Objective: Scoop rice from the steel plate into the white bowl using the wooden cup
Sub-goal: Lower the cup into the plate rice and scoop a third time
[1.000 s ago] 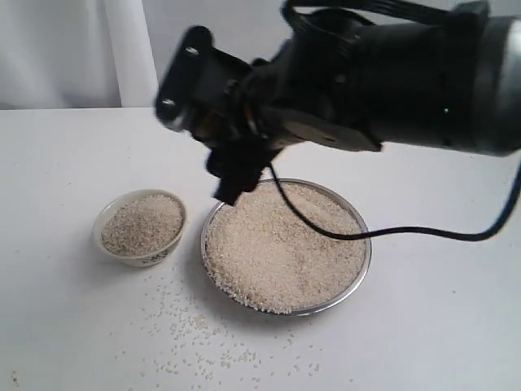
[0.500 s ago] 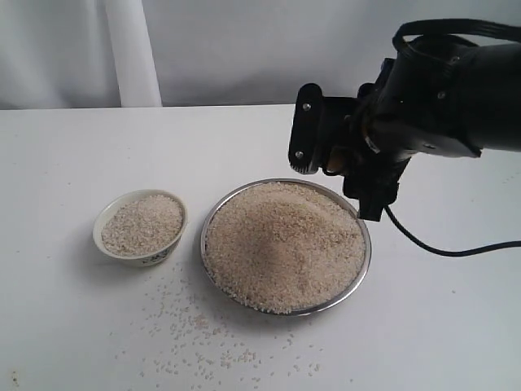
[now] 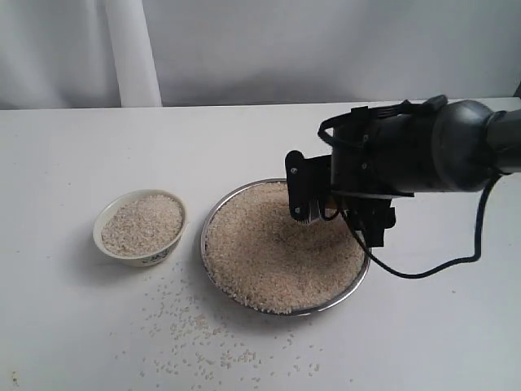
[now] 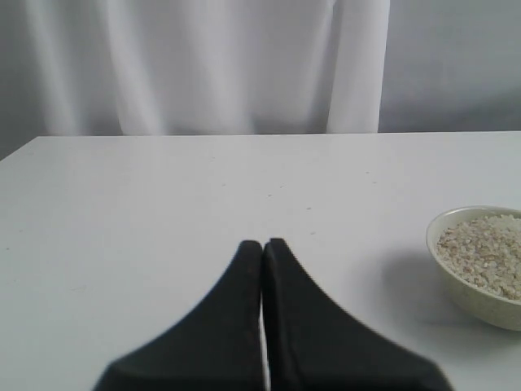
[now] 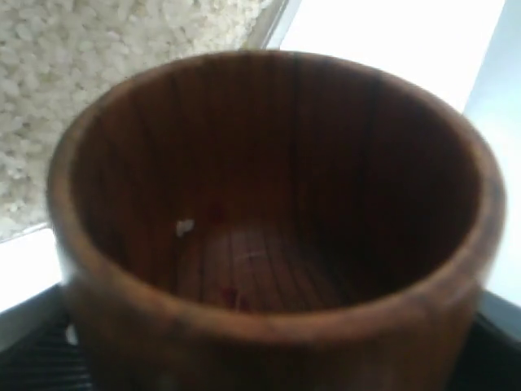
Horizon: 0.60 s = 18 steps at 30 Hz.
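Observation:
The steel plate [image 3: 327, 307] sits mid-table, heaped with rice [image 3: 269, 252]. To its left stands the white bowl [image 3: 151, 259], filled with rice [image 3: 142, 221]. My right gripper [image 3: 334, 208] hangs low over the plate's far right part, shut on the wooden cup, which the arm hides in the exterior view. In the right wrist view the wooden cup [image 5: 269, 326] fills the frame, mouth toward the camera. It is nearly empty, with one grain [image 5: 185, 227] inside and rice [image 5: 98, 65] just beyond it. My left gripper [image 4: 262, 244] is shut and empty above bare table, the white bowl [image 4: 476, 305] off to one side.
Loose grains [image 3: 195, 334] are scattered on the white table in front of the bowl and plate. A black cable [image 3: 431, 269] loops from the right arm down beside the plate. A white curtain [image 3: 130, 49] hangs behind the table.
The right arm has swung from the plate's left edge near the bowl across to the right. It has dropped down to the rice at the plate's far right.

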Available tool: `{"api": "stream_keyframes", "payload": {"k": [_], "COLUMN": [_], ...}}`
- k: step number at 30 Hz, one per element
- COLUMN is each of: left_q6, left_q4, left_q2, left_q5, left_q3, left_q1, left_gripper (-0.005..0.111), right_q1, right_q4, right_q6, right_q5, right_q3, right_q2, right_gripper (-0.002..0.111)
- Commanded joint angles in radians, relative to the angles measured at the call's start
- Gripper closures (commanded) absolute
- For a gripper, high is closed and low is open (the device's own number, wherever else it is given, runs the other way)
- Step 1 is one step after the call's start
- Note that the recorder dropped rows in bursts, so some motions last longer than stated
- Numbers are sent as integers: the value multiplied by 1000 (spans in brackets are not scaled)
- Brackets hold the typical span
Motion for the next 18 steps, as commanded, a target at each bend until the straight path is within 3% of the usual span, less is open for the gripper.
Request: {"api": "stream_keyframes", "payload": {"k": [1, 6, 18], "left_q6": [-4, -4, -4], "left_q4": [0, 0, 0], "left_q2": [-3, -3, -3], "left_q5": [-6, -6, -6], "left_q3": [2, 2, 2], "left_q1": [-3, -3, -3], "left_gripper": [107, 107, 107], "right_q1": [40, 79, 145], "right_q4": [-116, -195, -314], "right_q6": [39, 83, 39], "right_q5": [8, 8, 212], "right_q3": [1, -29, -225], "right_q2": [32, 50, 237], "right_gripper": [108, 108, 108]}}
